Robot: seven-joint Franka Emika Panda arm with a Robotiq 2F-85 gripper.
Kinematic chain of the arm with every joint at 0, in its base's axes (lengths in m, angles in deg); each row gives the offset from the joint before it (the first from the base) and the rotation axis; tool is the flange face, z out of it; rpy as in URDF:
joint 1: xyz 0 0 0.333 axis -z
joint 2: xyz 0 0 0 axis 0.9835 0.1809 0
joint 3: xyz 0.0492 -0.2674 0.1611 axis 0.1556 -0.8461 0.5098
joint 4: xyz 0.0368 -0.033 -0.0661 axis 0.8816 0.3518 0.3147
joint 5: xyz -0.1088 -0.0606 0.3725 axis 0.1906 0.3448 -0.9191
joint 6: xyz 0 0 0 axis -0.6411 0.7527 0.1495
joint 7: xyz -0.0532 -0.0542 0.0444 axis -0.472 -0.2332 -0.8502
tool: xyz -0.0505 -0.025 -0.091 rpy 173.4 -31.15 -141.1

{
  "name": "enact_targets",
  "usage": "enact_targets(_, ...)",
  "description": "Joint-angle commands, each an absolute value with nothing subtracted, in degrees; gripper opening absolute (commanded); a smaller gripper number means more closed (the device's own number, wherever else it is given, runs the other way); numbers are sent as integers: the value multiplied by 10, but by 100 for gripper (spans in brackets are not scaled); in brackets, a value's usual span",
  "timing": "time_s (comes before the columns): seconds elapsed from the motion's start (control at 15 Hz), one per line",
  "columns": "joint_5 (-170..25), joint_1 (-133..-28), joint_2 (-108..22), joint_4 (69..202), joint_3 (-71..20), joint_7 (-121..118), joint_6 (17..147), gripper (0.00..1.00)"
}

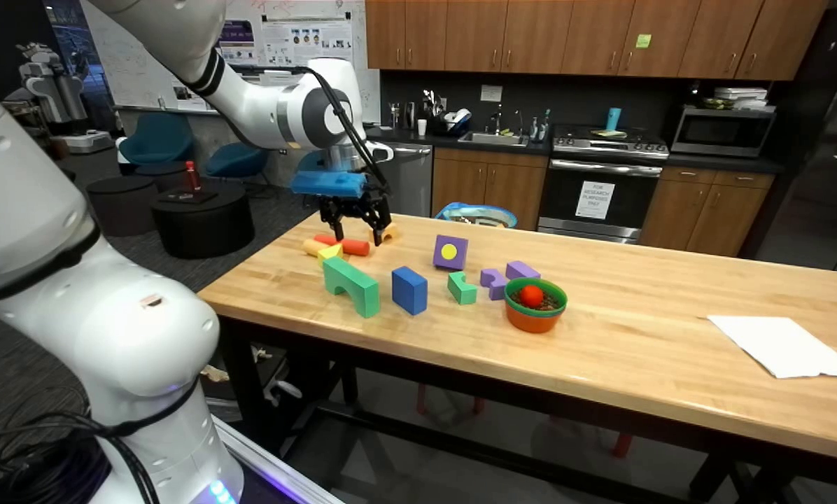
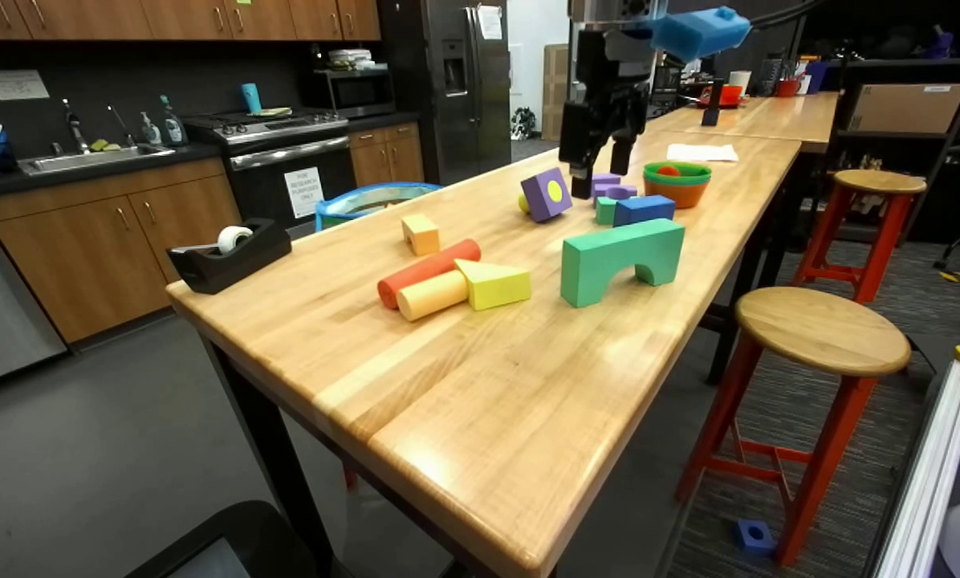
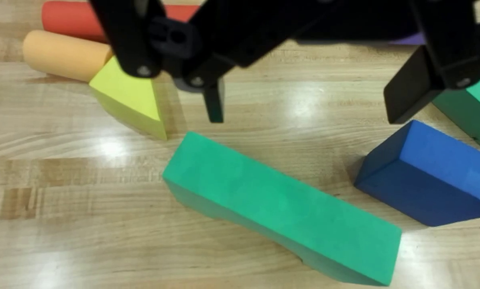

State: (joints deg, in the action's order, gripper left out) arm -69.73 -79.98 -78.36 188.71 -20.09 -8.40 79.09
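Note:
My gripper is open, with bare table between its fingers in the wrist view. It hangs above the table in both exterior views and touches nothing that I can see. A green arch block stands just below the fingertips in the wrist view. A blue block is close to the right fingertip. A yellow triangular block, an orange cylinder and a red cylinder lie to the left, the red one partly hidden by the gripper.
A purple block with a yellow circle, a small green block and small purple blocks stand nearby. An orange bowl with a green one in it holds a red ball. A tape dispenser sits at a table corner.

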Motion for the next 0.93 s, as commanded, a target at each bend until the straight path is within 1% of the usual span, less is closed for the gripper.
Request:
enact_targets(0.0, -662, -807, -803, 1884, -188, -100, 775, 100)
enact_targets(0.27, -647, -831, -819, 1866, -194, -203, 720, 100)
enact_targets(0.53, -655, -841, -826, 1844, -223, -330, 674, 100)
enact_targets(0.67, -666, -840, -823, 1838, -245, -381, 668, 100)
enact_targets(0.87, -672, -822, -806, 1841, -272, -372, 699, 100)
